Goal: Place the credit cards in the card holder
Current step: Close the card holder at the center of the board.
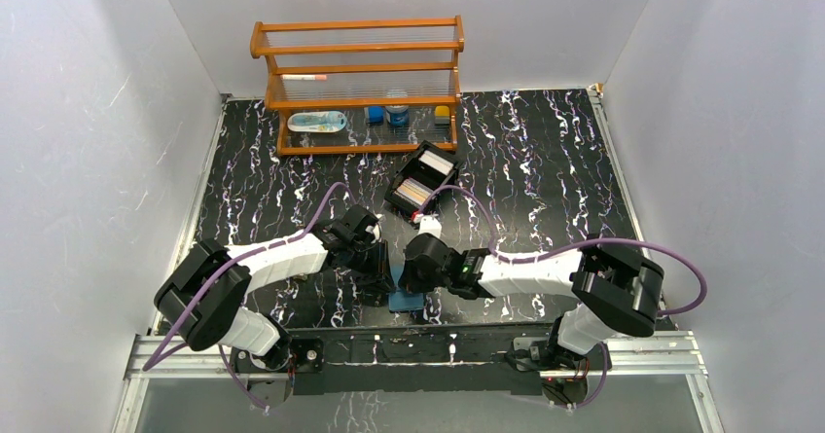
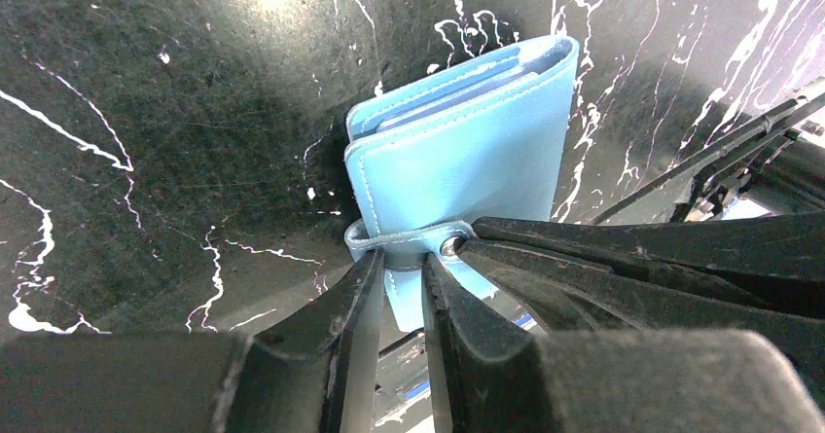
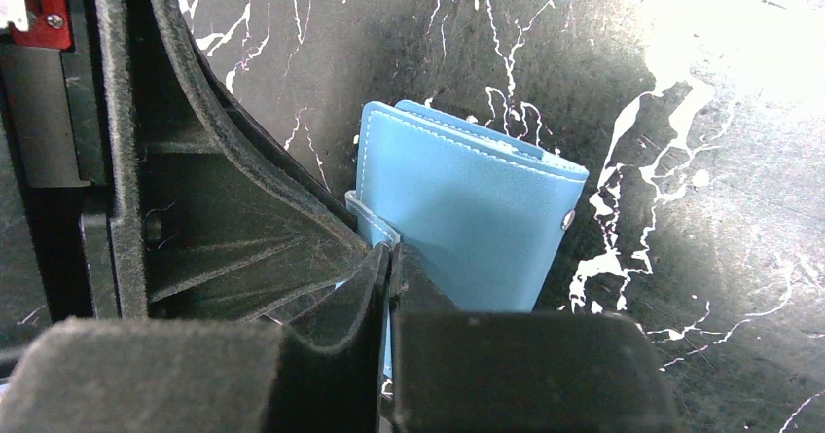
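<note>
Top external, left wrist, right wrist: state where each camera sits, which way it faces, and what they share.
Top external: above and behind the bases, looking down on the table; left arm and right arm show whole.
Left wrist: on the left arm, looking along the left gripper at the card holder; its fingers show.
Right wrist: on the right arm, looking along the right gripper at the card holder; its fingers show.
Shared: all three show the blue card holder, held by both grippers.

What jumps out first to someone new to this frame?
A folded blue wallet is near the table's front edge, with the left gripper and right gripper both pinched onto it. Behind it a black box holds the cards; a wooden rack stands at the back.
</note>
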`<action>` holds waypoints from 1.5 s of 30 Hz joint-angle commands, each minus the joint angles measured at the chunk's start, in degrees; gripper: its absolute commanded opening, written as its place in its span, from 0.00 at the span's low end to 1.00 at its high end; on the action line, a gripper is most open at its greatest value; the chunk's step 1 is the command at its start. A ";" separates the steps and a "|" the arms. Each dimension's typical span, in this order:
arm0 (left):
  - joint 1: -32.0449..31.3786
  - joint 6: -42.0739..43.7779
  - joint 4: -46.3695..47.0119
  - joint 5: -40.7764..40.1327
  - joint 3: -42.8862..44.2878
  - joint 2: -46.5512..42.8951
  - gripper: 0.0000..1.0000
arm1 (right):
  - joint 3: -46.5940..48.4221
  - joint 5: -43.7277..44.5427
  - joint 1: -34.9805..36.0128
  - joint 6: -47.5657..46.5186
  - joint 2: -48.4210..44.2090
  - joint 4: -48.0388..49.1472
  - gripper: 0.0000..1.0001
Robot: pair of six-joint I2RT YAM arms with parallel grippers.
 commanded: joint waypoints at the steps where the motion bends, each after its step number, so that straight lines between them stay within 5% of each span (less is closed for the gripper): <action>1: -1.16 1.36 -4.91 -6.44 -2.49 3.84 0.21 | 0.43 -1.21 1.15 0.04 3.74 -8.93 0.08; 13: -1.16 1.28 -4.90 -6.30 -2.54 4.05 0.20 | -1.51 3.07 3.34 3.38 7.42 -15.97 0.00; 45: -1.16 0.10 -6.59 -7.47 0.05 5.98 0.20 | -8.20 5.04 12.38 15.64 11.99 -20.36 0.00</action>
